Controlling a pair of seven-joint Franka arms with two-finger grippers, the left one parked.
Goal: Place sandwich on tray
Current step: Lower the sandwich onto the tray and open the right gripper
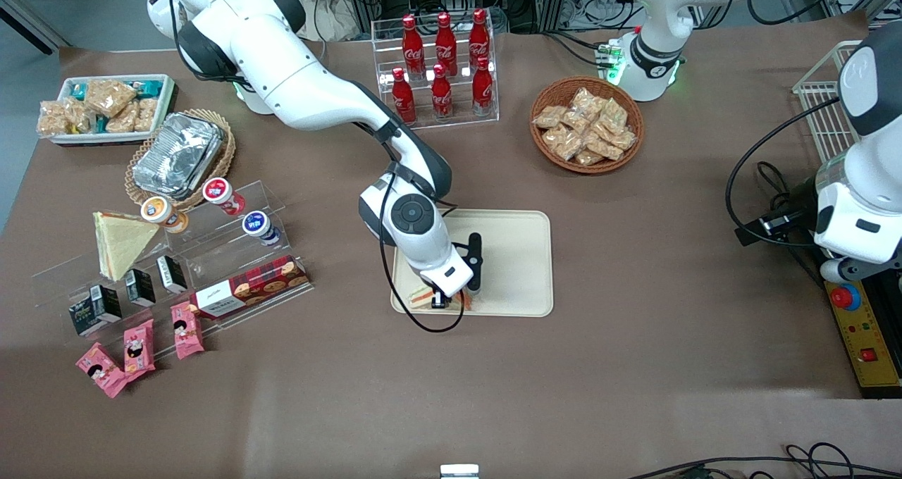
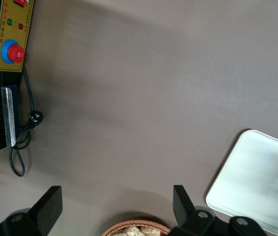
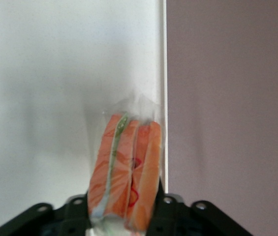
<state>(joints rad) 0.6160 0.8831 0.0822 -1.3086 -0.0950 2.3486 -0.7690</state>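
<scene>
The tool [image 3: 124, 216] is releasing the sandwich [image 3: 126, 172] low over the tray [image 1: 518, 253], close to its rim. Nudge inward before fully letting go, so it lands fully inside.

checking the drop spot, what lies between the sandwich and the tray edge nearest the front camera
Nothing: in the right wrist view the gripper is releasing the clear-wrapped orange-label sandwich right beside the cream plastic tray's rim, no other item between.

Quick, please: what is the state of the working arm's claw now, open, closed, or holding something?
Claw: opening to release the sandwich, low over the tray, at its edge nearer the front camera.
</scene>
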